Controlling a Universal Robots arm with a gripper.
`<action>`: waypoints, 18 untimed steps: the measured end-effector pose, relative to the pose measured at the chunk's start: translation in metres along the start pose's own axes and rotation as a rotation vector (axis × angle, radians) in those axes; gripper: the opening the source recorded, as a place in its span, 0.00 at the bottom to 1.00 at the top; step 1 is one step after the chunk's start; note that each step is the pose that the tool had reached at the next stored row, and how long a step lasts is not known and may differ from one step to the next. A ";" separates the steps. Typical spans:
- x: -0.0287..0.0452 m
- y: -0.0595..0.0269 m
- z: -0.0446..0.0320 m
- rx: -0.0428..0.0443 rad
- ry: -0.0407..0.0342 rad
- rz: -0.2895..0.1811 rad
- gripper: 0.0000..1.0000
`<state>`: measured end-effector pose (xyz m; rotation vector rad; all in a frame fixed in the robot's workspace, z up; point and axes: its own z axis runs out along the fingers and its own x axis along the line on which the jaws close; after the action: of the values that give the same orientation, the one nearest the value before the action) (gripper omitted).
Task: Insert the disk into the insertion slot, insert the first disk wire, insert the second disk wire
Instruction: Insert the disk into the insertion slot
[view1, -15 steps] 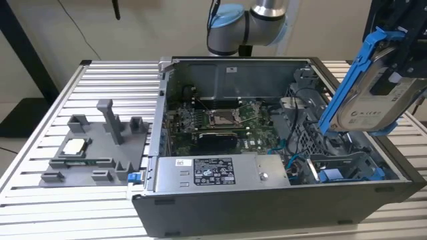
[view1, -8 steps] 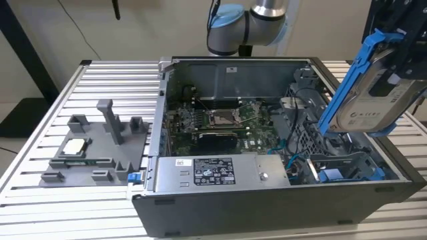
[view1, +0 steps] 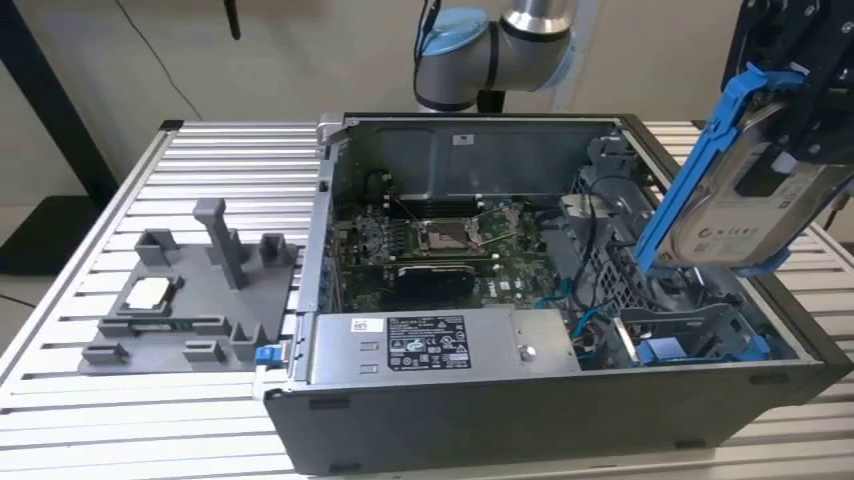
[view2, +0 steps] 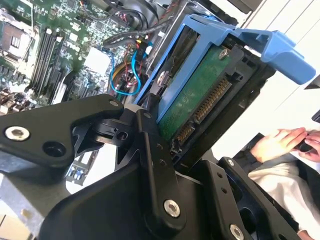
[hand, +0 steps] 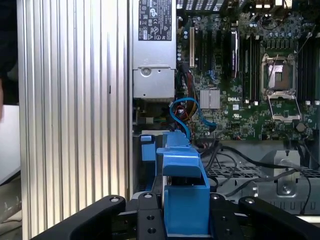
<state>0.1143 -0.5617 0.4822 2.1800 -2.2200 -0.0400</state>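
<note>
The slatted bench (view1: 200, 160) carries an open computer case (view1: 534, 420) toward its edge on the exterior view's right, with a grey parts fixture (view1: 187, 300) beside it. Above the case's right end hangs the gripper (view1: 781, 150), fingers (view2: 150, 145) clamped on the disk (view1: 727, 215), which is tilted and clear above the insertion slot (view1: 674, 322).

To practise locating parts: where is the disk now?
At the exterior view's upper right, the disk sits tilted in the gripper, above the open computer case.
</note>
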 end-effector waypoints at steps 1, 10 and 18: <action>0.0000 -0.0001 0.0005 0.0000 0.0000 0.000 0.33; -0.0001 -0.0007 0.0123 0.0000 0.0001 0.000 0.33; -0.0001 -0.0037 0.0228 0.0000 0.0001 0.000 0.33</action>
<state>0.1172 -0.5617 0.4592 2.1798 -2.2201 -0.0399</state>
